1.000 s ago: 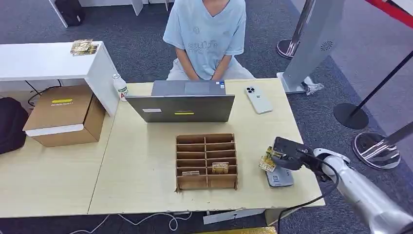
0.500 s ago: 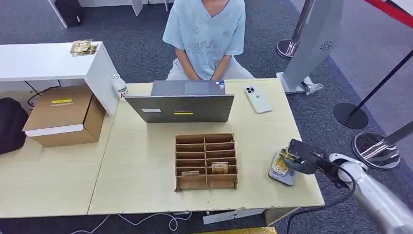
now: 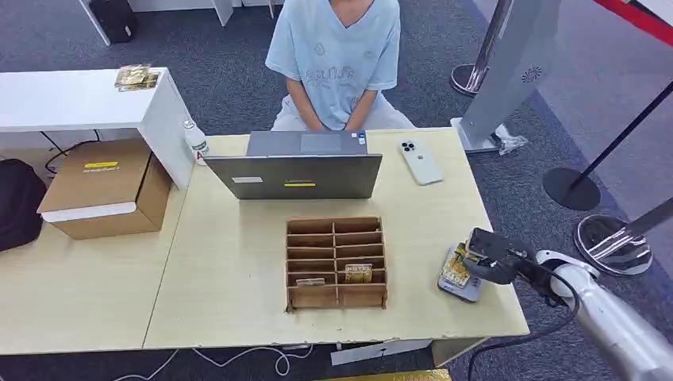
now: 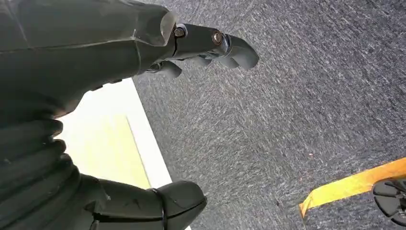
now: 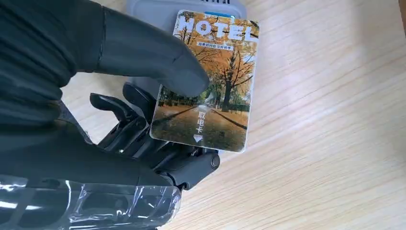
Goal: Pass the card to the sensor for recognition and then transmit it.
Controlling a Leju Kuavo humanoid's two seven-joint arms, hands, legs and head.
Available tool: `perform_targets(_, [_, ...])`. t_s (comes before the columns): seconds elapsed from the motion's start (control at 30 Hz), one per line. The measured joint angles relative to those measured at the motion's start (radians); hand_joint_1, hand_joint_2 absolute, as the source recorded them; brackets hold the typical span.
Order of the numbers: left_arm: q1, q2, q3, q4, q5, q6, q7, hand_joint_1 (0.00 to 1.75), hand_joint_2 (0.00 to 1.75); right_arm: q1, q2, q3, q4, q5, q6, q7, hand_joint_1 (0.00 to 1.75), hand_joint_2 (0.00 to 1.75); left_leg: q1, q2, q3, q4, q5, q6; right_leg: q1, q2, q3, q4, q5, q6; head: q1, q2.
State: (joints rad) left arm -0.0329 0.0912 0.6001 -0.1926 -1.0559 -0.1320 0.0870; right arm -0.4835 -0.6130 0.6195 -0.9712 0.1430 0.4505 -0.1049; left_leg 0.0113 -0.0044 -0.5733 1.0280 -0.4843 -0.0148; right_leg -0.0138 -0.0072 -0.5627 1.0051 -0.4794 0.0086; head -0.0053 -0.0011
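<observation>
Table (image 3: 238, 270): a pale wooden top is being reached over by the right arm from its near right corner.
Person (image 3: 337, 55): a figure in a light blue shirt is being seen seated at the far edge, well apart from the right hand, hands tucked behind the laptop.
Laptop (image 3: 298, 171): its grey lid is being shown open, back towards the robot, far ahead and to the left of the right hand.
Cardboard box (image 3: 103, 186): it is being kept beyond the table's left end, far from both hands.
Wooden organiser (image 3: 336, 262): a slotted rack is standing to the left of the right hand, near but apart; cards are being held in two of its nearer slots. Nothing is being placed between it and the hand.
Phone (image 3: 421, 161): it is lying face down ahead of the right hand, beside the laptop.
Right hand (image 3: 490, 255): the card is being pinched, thumb pressed on its printed face, darker fingers curled beneath.
Sensor (image 3: 459, 286): a small grey reader is lying directly under the held card, largely covered by it.
Card (image 5: 206, 79): a hotel card with autumn trees is being held flat over the sensor; contact cannot be told.
Left hand (image 4: 143, 120): it is being held over dark carpet beside a table edge, fingers apart, nothing gripped.
</observation>
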Motion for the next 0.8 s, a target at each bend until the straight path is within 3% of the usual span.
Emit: perform_targets(0.8, [-0.001,0.000,0.019,0.000,-0.015,-0.001,-0.005,0.00,1.75,0.011,0.009,-0.009,-0.029,-0.014,0.015,-0.007,1.75,1.75,0.000,0.000,0.000,0.000,0.000,0.000,0.000,0.000,-0.001,0.000,0.000,0.000,0.000,0.000])
